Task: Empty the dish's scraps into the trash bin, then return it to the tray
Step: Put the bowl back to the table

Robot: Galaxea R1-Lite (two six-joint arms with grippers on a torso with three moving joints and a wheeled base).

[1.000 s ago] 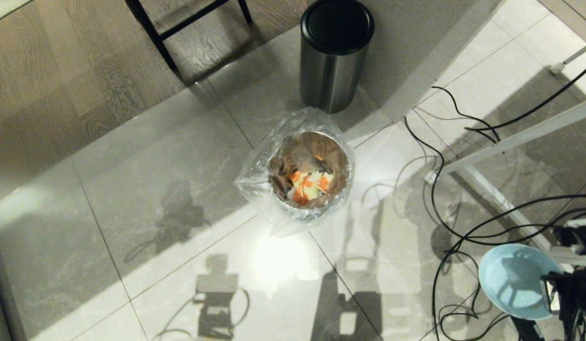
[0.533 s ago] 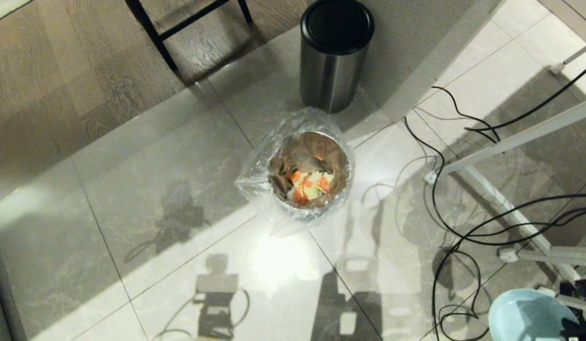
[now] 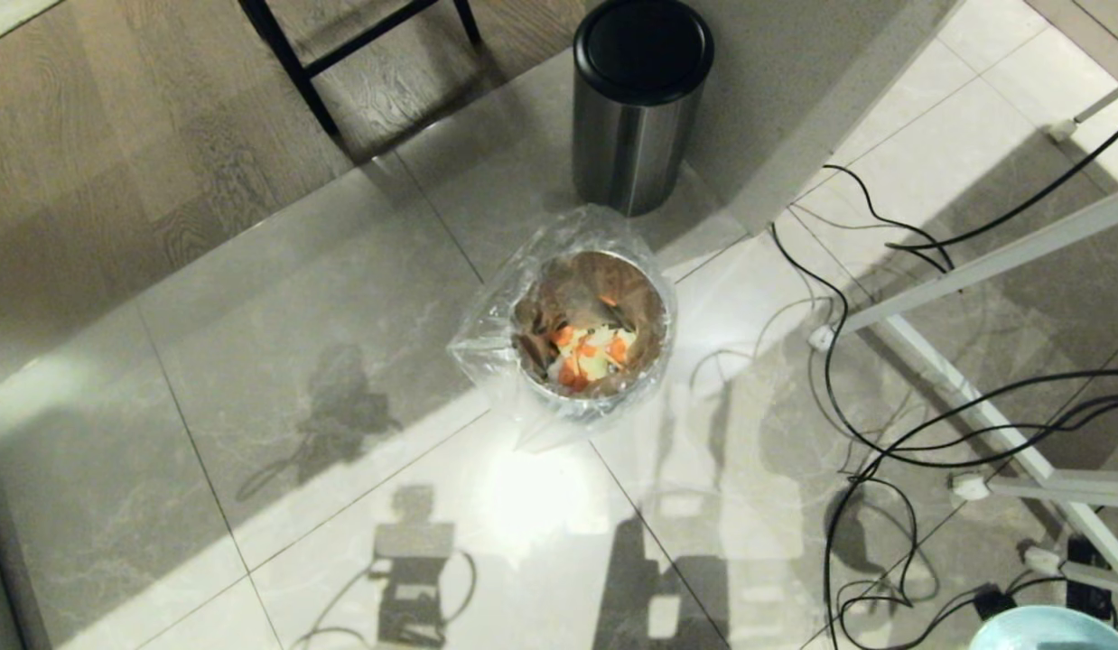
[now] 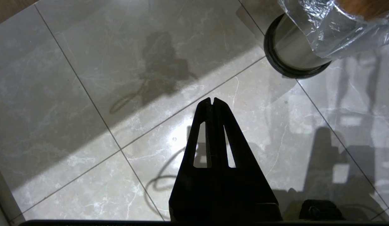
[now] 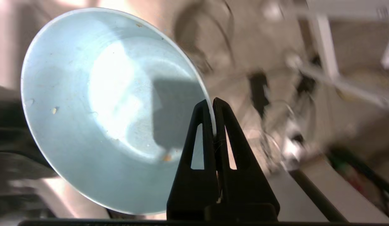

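Tile floor (image 3: 342, 361): bins (image 3: 595, 325), cables (image 3: 884, 451).

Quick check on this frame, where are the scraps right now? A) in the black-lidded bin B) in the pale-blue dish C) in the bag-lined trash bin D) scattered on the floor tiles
C: orange and pale yellow scraps lie inside the bag-lined trash bin, while the dish clamped at its rim by the right gripper holds only a few specks.

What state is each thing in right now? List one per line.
dish: emptied, rim pinched by right pincer
scraps: inside the trash bin
trash bin: upright, open, bag-lined
lidded bin: upright, closed
left pincer: shut, holding nothing, above the floor
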